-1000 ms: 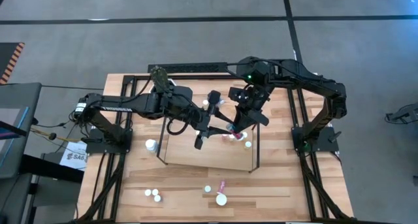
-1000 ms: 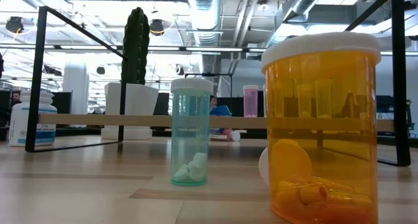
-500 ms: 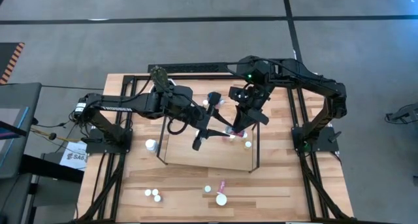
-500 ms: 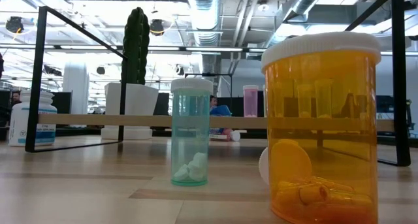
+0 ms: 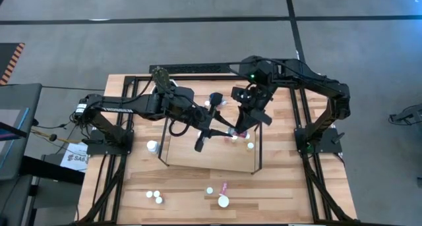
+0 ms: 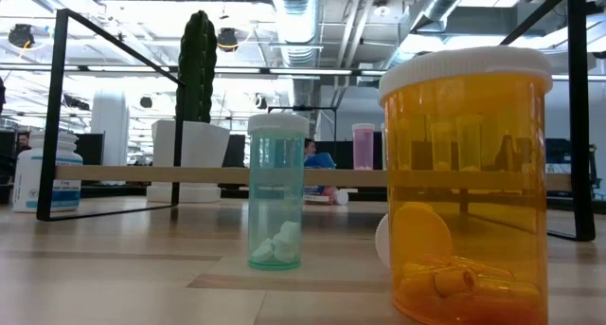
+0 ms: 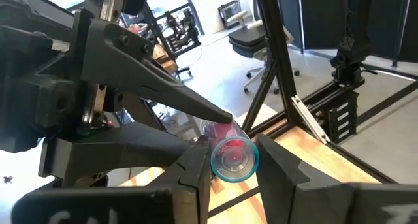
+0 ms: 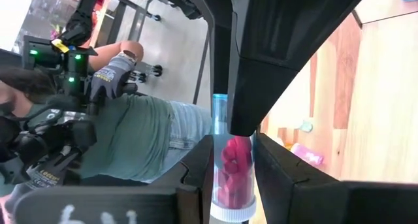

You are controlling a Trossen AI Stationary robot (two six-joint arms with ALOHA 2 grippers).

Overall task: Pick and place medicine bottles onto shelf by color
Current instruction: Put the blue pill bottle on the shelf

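A small clear bottle (image 7: 233,160) of pink-red pills with a white cap (image 8: 232,214) hangs above the light-wood shelf (image 5: 211,157), between my two grippers. My left gripper (image 5: 221,129) reaches it from the table's left and is shut on it. From the far right my right gripper (image 5: 237,130) slants down and is shut on the same bottle. A pink bottle (image 6: 363,145) stands on the shelf board (image 6: 142,175). An orange bottle (image 6: 464,183) and a teal bottle (image 6: 276,192) stand on the table near its front edge. My left gripper pinches the bottle's clear bottom end (image 7: 222,175) between its two fingers (image 7: 192,175), coming about level from the table's left. The bottle points along the fingers, its bottom toward the wrist, clear of the shelf. My right gripper pinches the bottle's body (image 8: 225,165) between its two fingers (image 8: 196,168), slanting down from the table's far right. The bottle lies along the fingers, cap end toward the wrist. The far end of the bottle is hidden behind the left gripper.
Several white-capped bottles (image 5: 153,194) and a pink one (image 5: 224,185) lie near the table's front edge, one white cap (image 5: 152,145) left of the shelf, several (image 5: 250,145) on it. A cactus (image 6: 196,69) in a white pot stands at the back. A person (image 8: 130,139) is beyond the table.
My left gripper has rolled a little about its own line above the shelf. My right gripper and the bottle have kept their place.
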